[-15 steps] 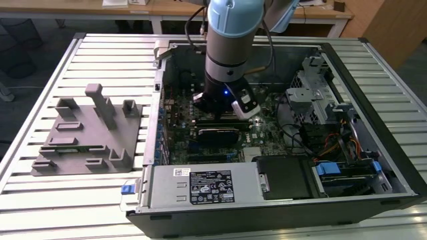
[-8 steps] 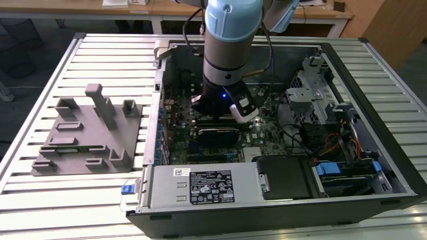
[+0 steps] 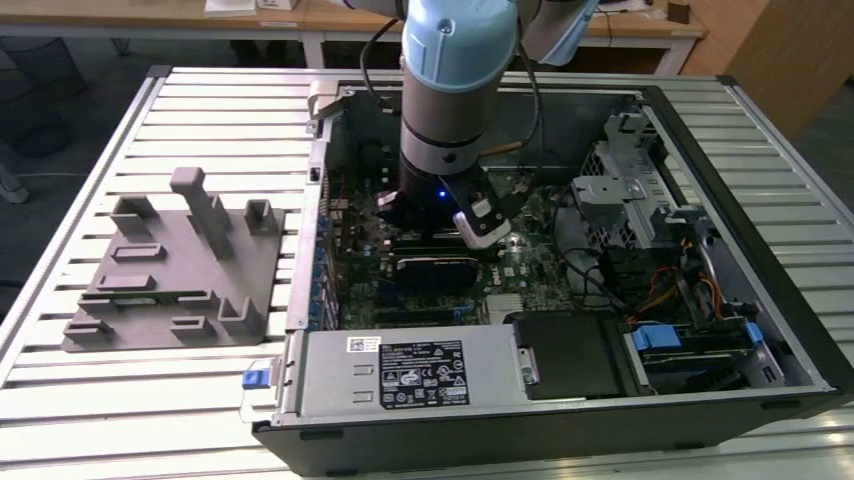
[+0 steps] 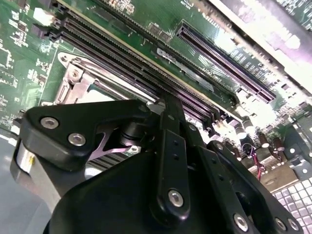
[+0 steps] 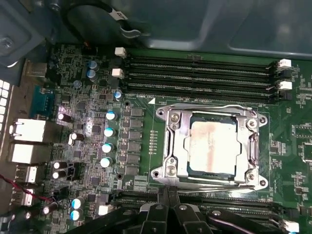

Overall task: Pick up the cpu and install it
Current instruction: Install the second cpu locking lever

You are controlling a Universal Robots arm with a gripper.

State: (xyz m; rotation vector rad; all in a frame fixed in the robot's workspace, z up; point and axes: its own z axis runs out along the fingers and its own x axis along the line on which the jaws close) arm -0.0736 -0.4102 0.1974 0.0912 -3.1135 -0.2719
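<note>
Open computer case [image 3: 747, 330] lies on slatted table [image 3: 80, 400], motherboard [image 3: 534, 250] exposed inside. Grey plastic fixture [image 3: 167, 270] sits on table at exterior view's left of case. Arm [image 3: 454, 90] reaches down into case, gripper [image 3: 441, 225] low over board centre. Gripper fingers [image 5: 165, 207] appear pressed together, holding nothing. Cpu [image 5: 213, 146] rests flat inside metal socket frame [image 5: 170, 141], apart from fingertips, memory slots [image 5: 195, 73] beside it.

Socket [image 4: 80, 85] partly hidden behind end effector [image 4: 146, 161] in second wrist view; finger state indiscernible
</note>
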